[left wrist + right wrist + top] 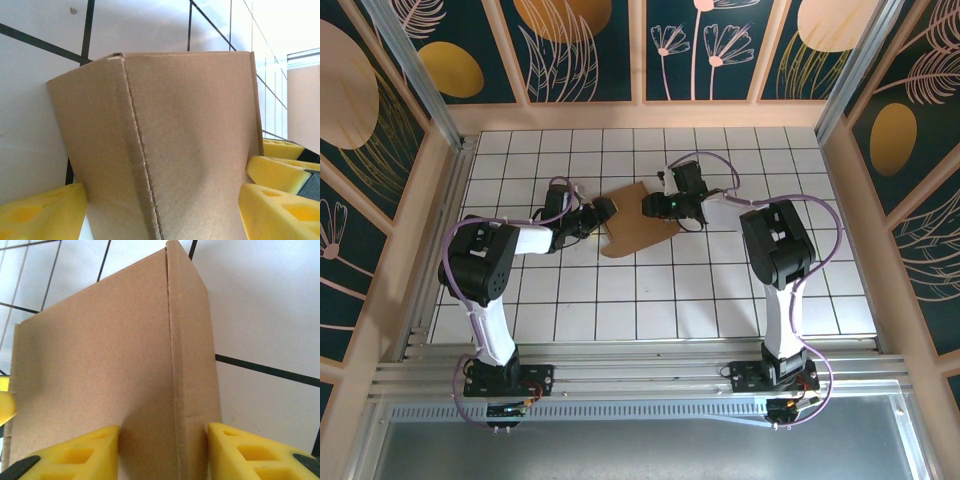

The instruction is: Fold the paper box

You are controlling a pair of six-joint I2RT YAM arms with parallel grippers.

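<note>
Near edge: aluminium rail [640,372] runs the full width. Left arm base [505,380] and right arm base [775,375] are bolted to it, well apart.

Beyond the rail is the white tiled table [720,295], dark grid lines. Two to three rows of bare tiles lie between the rail and the work. Both arms reach forward and inward over them. Purple cables [820,215] loop off each arm.

Mid-table: the paper box [638,230], plain brown cardboard, lies a little past centre, askew to the grid, between the two grippers. Bare tiles lie on both sides of it, out to the side walls.

Left gripper [603,210] is at the box's left edge. In its wrist view the yellow foam fingers [40,215] stand wide apart. A raised cardboard panel with a perforated crease [142,150] takes up the gap and meets both inner faces. Whether they clamp it: cannot tell.

Right gripper [652,206] is at the box's far right edge. In its wrist view the yellow fingers [255,452] stand either side of a straight crease [172,365]. The broad panel runs on past the left finger, and a narrow flap reaches the right one. Pressing or only straddling: cannot tell.

Far: about two tile rows are free behind the box, ending at a wooden frame and dark wall panels [585,50] with leaf and flower patterns.
</note>
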